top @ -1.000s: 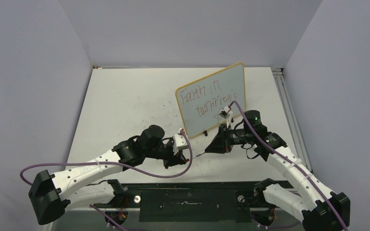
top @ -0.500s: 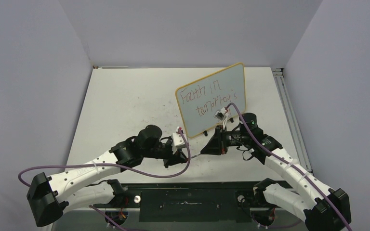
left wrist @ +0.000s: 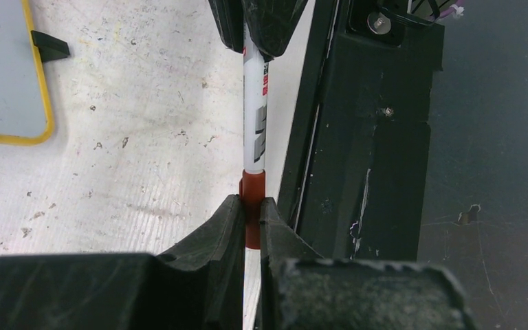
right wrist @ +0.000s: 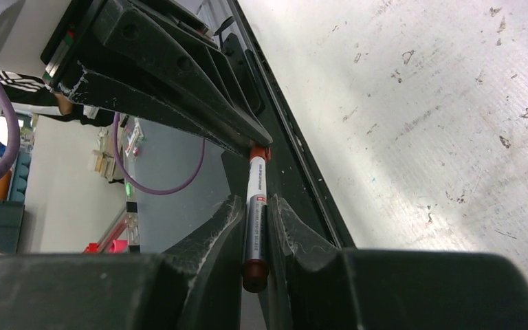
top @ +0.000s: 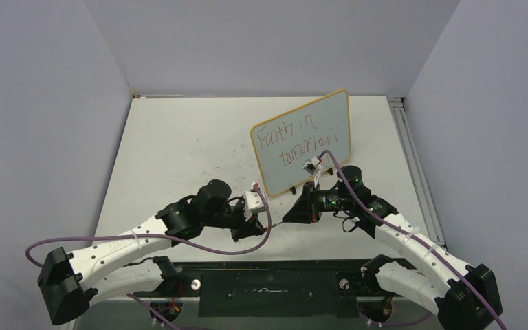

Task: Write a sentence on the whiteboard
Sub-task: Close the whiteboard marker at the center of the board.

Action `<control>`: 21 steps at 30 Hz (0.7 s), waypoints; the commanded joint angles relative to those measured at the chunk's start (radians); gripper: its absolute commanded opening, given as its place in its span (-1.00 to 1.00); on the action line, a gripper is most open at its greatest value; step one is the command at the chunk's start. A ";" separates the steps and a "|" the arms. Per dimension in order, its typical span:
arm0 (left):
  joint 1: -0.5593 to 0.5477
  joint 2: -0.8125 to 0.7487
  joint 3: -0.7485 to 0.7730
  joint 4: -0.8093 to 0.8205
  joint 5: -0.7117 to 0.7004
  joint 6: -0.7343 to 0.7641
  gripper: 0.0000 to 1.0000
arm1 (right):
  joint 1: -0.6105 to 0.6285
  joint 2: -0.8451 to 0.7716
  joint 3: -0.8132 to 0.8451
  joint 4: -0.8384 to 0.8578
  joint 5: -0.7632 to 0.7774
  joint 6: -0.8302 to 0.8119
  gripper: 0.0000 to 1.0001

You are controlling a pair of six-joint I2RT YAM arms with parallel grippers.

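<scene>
I was looking into a robotics lab test cell, plainly. The table was white, scuffed and speckled with old marks. Plain grey panels boxed it in behind and on both sides. A bare aluminium rail ran along the table's right edge, and a black mounting plate sat at its near edge. Past that near edge my right wrist camera caught purple cable and blurred room clutter, too soft for me to name.

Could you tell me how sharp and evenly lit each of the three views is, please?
Top external: even, soft light, the sentence on the whiteboard legible. Left wrist: marker sharp, near fingers dark and soft. Right wrist: tabletop brightly washed, foreground fingers soft.
</scene>
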 commanded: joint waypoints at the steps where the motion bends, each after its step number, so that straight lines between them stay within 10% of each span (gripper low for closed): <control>1: 0.010 -0.046 0.057 0.125 -0.022 0.003 -0.75 | 0.027 -0.010 -0.007 0.063 0.004 0.003 -0.89; 12: 0.052 -0.125 0.087 0.075 -0.035 -0.033 0.02 | 0.005 -0.042 -0.093 0.310 -0.013 0.150 -0.89; 21: 0.172 -0.204 0.090 0.187 -0.211 -0.564 0.42 | -0.059 -0.125 -0.143 0.578 0.000 0.336 -0.89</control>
